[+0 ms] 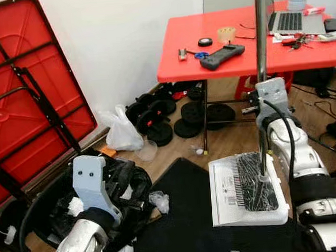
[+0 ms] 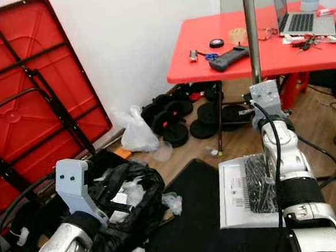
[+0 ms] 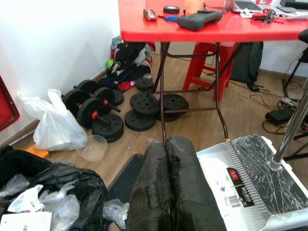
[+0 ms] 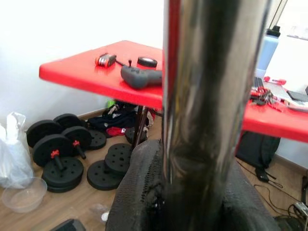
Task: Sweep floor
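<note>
A white long-handled dustpan (image 1: 230,196) is held above the black mat (image 1: 186,223), with dark, film-covered material in its tray. Its shiny metal pole (image 1: 259,33) rises straight up, and my right gripper (image 4: 192,159) is shut around it at about table height. My left gripper (image 3: 166,144) hangs over the mat's left edge with its two black fingers (image 3: 149,187) pressed together on nothing. Just to its left is an open black trash bag (image 1: 128,178) with crumpled plastic inside. A crumpled plastic scrap (image 1: 160,200) lies on the floor between the bag and the dustpan.
A red table (image 1: 232,58) carrying a laptop (image 1: 290,20) and small tools stands behind the dustpan, with black weight plates (image 1: 168,123) under it. A white plastic bag (image 1: 121,132) and clear bowl (image 1: 148,151) sit by the wall. A folded red table (image 1: 27,95) leans at left.
</note>
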`<state>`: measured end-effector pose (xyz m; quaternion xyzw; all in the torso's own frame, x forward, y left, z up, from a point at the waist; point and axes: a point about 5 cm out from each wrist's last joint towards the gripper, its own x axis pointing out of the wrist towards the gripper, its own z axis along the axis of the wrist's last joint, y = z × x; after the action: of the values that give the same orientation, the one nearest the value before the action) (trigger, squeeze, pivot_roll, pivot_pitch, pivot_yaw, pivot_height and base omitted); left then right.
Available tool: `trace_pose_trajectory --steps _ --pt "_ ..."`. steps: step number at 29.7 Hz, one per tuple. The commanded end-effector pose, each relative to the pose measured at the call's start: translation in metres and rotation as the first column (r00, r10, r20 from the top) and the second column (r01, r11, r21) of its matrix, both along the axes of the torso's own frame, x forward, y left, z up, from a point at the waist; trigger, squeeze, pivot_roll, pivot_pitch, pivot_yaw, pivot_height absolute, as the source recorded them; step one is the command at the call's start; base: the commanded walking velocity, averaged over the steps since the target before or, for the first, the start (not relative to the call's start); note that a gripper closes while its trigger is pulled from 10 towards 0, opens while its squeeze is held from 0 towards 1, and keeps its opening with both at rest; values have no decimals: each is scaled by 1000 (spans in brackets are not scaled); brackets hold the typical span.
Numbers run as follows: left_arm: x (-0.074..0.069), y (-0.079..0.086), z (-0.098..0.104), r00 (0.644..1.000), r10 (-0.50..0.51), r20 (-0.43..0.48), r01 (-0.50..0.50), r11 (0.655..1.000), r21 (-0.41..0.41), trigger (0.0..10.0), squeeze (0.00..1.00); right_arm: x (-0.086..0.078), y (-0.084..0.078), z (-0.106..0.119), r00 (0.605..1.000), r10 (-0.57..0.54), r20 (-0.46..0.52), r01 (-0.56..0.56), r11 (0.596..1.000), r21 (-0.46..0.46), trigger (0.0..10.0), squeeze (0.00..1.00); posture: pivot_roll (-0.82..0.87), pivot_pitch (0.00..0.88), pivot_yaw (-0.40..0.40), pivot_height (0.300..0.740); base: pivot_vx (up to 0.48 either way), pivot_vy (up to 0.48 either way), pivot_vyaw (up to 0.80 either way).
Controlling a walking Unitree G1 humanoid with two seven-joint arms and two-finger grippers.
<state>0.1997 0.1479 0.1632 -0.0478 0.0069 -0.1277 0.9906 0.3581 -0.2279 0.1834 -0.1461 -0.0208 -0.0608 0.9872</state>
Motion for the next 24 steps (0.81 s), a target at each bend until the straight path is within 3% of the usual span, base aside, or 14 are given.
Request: trace_pose_trajectory --steps 1,24 --pt "-2 1 -1 1000 -27 -7 27 1000 -1 10000 0 6 9 24 994 44 101 -40 999 -35 10000 0 -75 47 25 645 0 0 0" --pt "-7 1 1 999 -31 -12 31 1000 -1 10000 0 16 -1 39 990 20 138 -1 991 -136 10000 0 -56 65 27 565 0 0 0"
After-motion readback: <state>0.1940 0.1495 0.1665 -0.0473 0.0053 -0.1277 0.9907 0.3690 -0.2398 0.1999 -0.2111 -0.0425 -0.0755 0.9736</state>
